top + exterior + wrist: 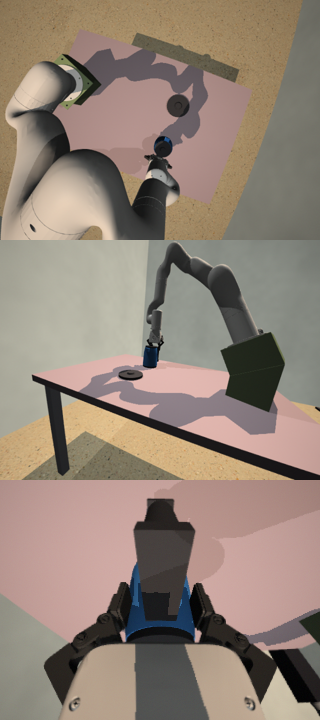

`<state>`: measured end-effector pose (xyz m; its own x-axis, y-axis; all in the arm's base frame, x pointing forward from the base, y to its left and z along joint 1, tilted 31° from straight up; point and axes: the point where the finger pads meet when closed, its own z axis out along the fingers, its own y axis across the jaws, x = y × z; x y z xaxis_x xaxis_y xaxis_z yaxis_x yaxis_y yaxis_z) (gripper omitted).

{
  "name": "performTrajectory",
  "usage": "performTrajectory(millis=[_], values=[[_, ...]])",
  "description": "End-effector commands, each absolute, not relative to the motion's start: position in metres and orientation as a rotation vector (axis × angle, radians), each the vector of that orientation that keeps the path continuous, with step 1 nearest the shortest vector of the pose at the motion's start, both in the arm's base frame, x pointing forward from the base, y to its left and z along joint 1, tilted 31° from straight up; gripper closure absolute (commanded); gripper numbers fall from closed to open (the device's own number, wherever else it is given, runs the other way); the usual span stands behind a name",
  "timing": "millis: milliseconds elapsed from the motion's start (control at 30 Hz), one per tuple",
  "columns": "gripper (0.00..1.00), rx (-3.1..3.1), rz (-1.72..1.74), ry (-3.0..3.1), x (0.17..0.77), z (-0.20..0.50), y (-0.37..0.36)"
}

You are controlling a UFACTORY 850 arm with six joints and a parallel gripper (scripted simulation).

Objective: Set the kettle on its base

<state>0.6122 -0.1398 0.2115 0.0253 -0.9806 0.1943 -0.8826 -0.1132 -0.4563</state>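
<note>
The blue kettle (165, 142) (149, 357) (186, 615) stands upright on the pink table (124, 116) (77, 374) (60, 540), apart from its base. Its dark grey handle (164, 550) runs between my fingers in the wrist view. The round dark base (178, 105) (130, 374) lies flat on the table with its stud up, a short way from the kettle. My gripper (158, 160) (155, 344) (160, 592) is open, pointing down over the kettle's top, with one finger on each side of the handle. I see no finger pressing on it.
The arm's green mounting block (85, 77) (253, 369) stands at one table corner. The arm arches over the table and casts a broad shadow across it. The kettle is near one table edge. A grey wall rises behind the table.
</note>
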Motion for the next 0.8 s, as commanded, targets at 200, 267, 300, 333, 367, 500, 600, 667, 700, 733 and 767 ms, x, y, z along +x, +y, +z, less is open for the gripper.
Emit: performTrajectory(millis=[200,267,300,333,367,500,600,667,700,733,767], values=[[0.19,-2.079,-0.711,1.932,0.6126,0.2121,-0.1398],[0.19,-2.079,-0.711,1.932,0.6126,0.2121,-0.1398],[0.19,-2.079,-0.711,1.932,0.6126,0.2121,-0.1398],[0.19,-2.079,-0.711,1.932,0.6126,0.2121,-0.1398],[0.19,-2.079,-0.711,1.932,0.6126,0.2121,-0.1398],[0.19,-2.079,-0.711,1.932,0.6126,0.2121,-0.1398],[0.19,-2.079,-0.711,1.932,0.6126,0.2121,-0.1398],[0.19,-2.079,-0.711,1.932,0.6126,0.2121,-0.1398],[1.0,-2.079,-0.711,1.932,0.6126,0.2121,-0.1398],[1.0,-2.079,-0.711,1.932,0.6126,0.2121,-0.1398],[1.0,-2.079,-0.711,1.932,0.6126,0.2121,-0.1398]])
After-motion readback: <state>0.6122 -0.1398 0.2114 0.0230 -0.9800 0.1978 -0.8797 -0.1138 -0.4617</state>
